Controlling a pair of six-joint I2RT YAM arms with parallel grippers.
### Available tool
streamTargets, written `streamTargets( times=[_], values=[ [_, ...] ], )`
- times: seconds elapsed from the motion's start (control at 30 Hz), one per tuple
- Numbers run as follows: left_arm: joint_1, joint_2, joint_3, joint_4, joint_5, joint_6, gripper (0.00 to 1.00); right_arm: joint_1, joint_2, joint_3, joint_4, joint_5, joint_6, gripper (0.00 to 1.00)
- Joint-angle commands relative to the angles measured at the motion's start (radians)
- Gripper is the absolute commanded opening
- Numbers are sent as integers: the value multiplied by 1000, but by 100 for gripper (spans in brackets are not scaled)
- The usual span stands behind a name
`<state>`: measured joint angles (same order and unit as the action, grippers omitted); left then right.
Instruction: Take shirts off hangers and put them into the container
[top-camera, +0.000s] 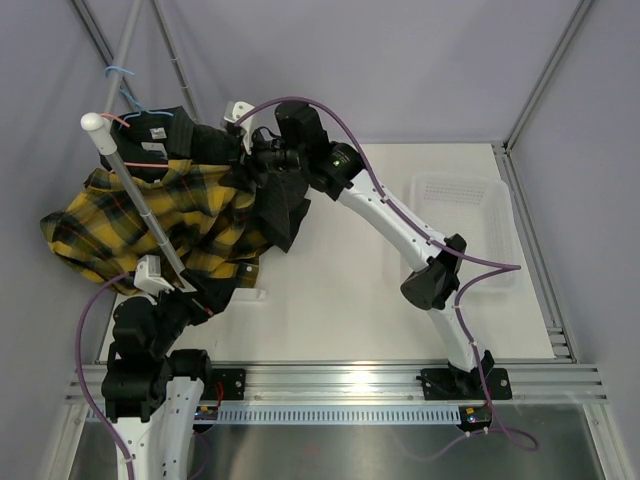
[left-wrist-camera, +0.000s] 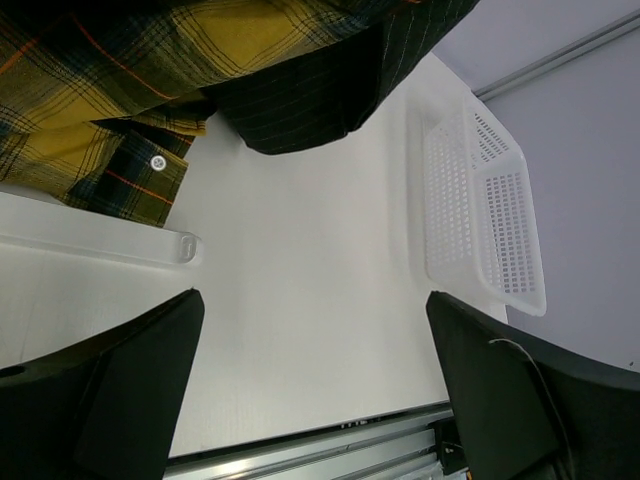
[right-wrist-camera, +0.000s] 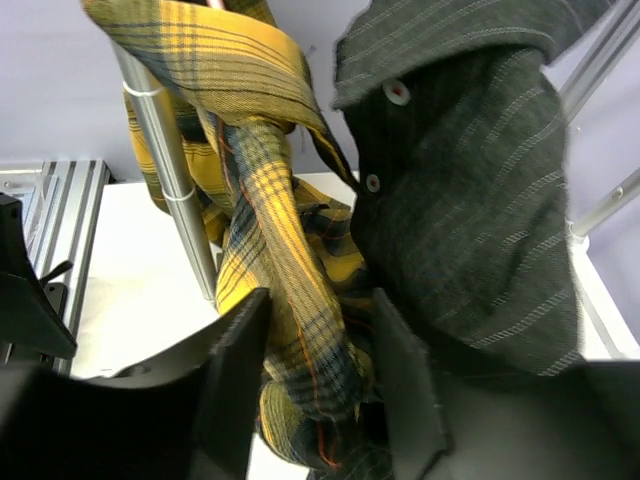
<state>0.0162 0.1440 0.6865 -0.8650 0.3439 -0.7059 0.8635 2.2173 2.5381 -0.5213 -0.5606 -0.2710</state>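
A yellow-and-black plaid shirt (top-camera: 140, 225) and a black pinstriped shirt (top-camera: 280, 205) hang together on the grey rail. Thin pink (top-camera: 150, 163) and light blue (top-camera: 130, 95) hangers show at the collars. My right gripper (right-wrist-camera: 320, 350) reaches into the cloth from the right, its jaws half open and closing around a twisted fold of the plaid shirt (right-wrist-camera: 270, 200), with the black shirt (right-wrist-camera: 460, 220) pressing on its right finger. My left gripper (left-wrist-camera: 315, 350) stands wide open and empty low over the table, below the plaid hem (left-wrist-camera: 100, 90). The white lattice container (top-camera: 470, 230) sits at the right.
The grey rail pole (top-camera: 140, 205) slants from a white knob at the upper left down toward my left arm's base. In the right wrist view the pole (right-wrist-camera: 165, 160) stands just left of the fold between the jaws. Frame posts rise at the back corners.
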Motion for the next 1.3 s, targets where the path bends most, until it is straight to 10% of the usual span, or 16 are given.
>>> streamTargets(
  times=[0.0, 0.2, 1.27],
  values=[
    [2, 11, 10, 58, 66, 25, 99, -18, 4, 51, 9, -27, -28, 51],
    [2, 12, -34, 89, 78, 5, 99, -20, 1, 56, 0, -71, -8, 0],
    [2, -46, -76, 268, 227, -173, 99, 0, 206, 307, 509, -311, 458, 0]
  ],
)
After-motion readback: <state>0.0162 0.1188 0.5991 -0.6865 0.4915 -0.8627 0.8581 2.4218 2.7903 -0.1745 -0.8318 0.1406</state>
